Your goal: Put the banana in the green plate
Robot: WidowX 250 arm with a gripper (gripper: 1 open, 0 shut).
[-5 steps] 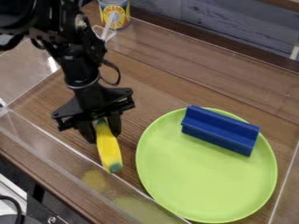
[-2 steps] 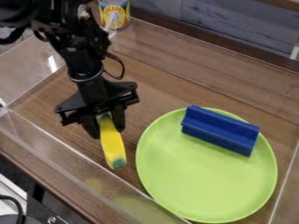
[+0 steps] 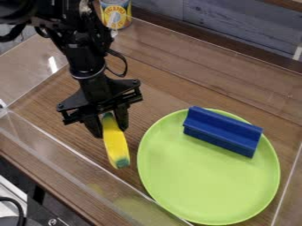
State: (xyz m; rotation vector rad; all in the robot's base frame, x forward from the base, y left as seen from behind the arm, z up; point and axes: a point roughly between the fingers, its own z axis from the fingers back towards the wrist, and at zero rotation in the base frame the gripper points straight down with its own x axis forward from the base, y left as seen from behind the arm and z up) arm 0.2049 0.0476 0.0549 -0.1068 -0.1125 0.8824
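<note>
The yellow banana point(image 3: 115, 145) hangs lengthwise just left of the green plate point(image 3: 213, 181), its upper end between the black fingers of my gripper point(image 3: 104, 120), which is shut on it. Its lower, dark-tipped end points toward the near glass wall and seems slightly off the wooden table. The plate lies at the right front and carries a blue rectangular block point(image 3: 222, 131) on its far half. My arm comes down from the upper left.
A yellow labelled tin can stands at the back behind the arm. A transparent wall point(image 3: 53, 172) runs along the left and near side of the wooden table. Dark cables hang around the arm.
The gripper with the banana has shifted slightly right toward the plate and risen a little. Plate and blue block have not moved.
</note>
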